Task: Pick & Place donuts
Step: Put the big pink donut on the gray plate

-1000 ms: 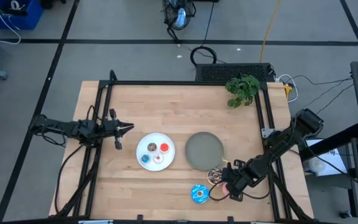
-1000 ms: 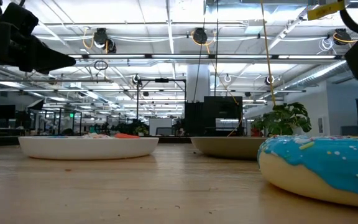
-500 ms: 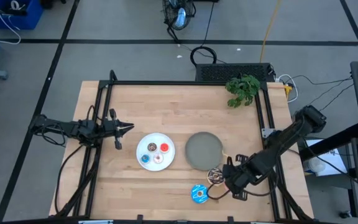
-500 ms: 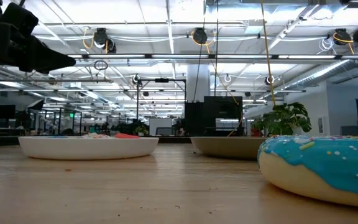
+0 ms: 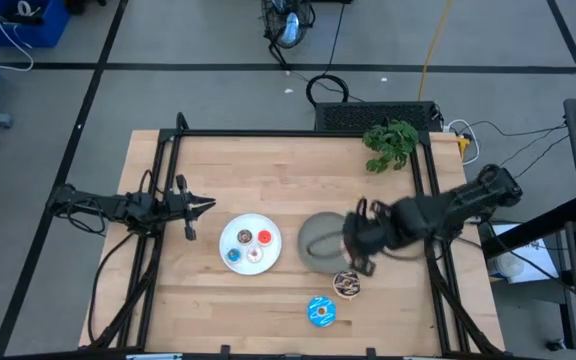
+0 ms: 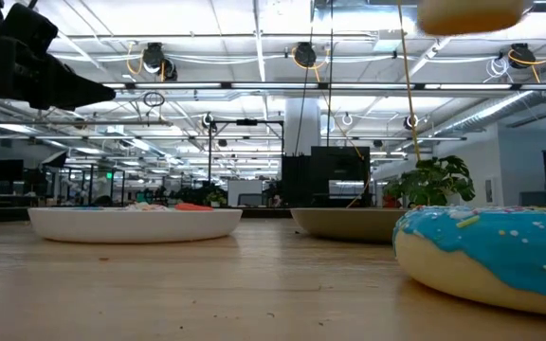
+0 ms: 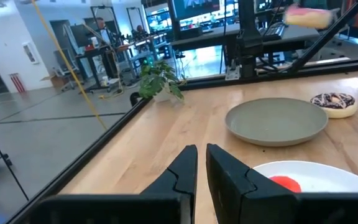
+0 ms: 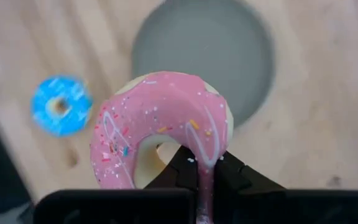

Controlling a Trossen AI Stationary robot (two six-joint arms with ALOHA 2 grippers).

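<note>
**Pink donut in the air at the grey plate's edge**

Wooden table (image 5: 268, 165) with a black frame is sitting on a grey floor, seen from above, with a small green plant (image 5: 390, 142) at its 1 o'clock corner. Near the middle, a white plate (image 5: 238, 230) is carrying four tiny donuts: brown (image 5: 244, 238), red (image 5: 265, 238), blue (image 5: 233, 254) and cream (image 5: 254, 254). Just at its 3 o'clock side, close but apart, a grey plate (image 5: 318, 238) is lying bare.

The right gripper (image 8: 199, 169) is hanging over the grey plate's 3 o'clock rim, its fingers pinched tight on the pink donut (image 8: 160, 127), which it is holding up off the table; the wrist view is looking down past that donut onto the grey plate. In the low view the donut's pale underside (image 6: 470, 13) is showing high above the table.

At the grey plate's 5 o'clock, the chocolate sprinkled donut (image 5: 347, 284) is lying on the wood, and the blue sprinkled donut (image 5: 320, 312) is lying a little farther toward 6 o'clock, near the table's edge.

The left gripper (image 5: 206, 206) is waiting at the white plate's 10 o'clock, its fingers (image 7: 185, 168) nearly together with only a narrow slit between them, holding nothing.
</note>
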